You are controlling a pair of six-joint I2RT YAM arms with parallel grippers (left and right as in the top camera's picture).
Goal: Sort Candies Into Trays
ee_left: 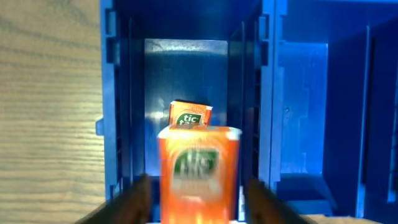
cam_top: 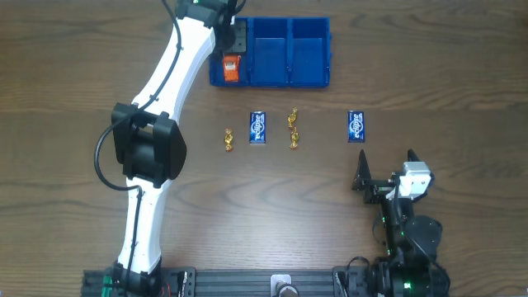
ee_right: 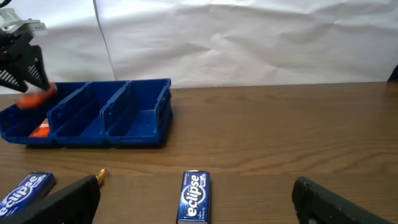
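The blue three-bin tray [cam_top: 307, 78] stands at the table's far side. My left gripper [cam_top: 233, 48] hangs over its left bin, seen from afar as [ee_right: 28, 74]. Its jaws [ee_left: 198, 186] stand open a little wider than an orange mint box [ee_left: 199, 177], which is between them, blurred and tilted. A second orange box [ee_left: 189, 115] lies on the bin floor. Two blue gum packs [cam_top: 258, 127] [cam_top: 356, 126] and three gold wrapped candies [cam_top: 229, 140] [cam_top: 292, 120] [cam_top: 294, 139] lie on the table. My right gripper [ee_right: 196, 193] rests open near the front, facing a gum pack [ee_right: 194, 196].
The tray's middle bin [cam_top: 271, 49] and right bin [cam_top: 309, 45] hold nothing. A white sheet [ee_right: 249, 43] hangs behind the table. Bare wood spreads left of the candies and in front of them.
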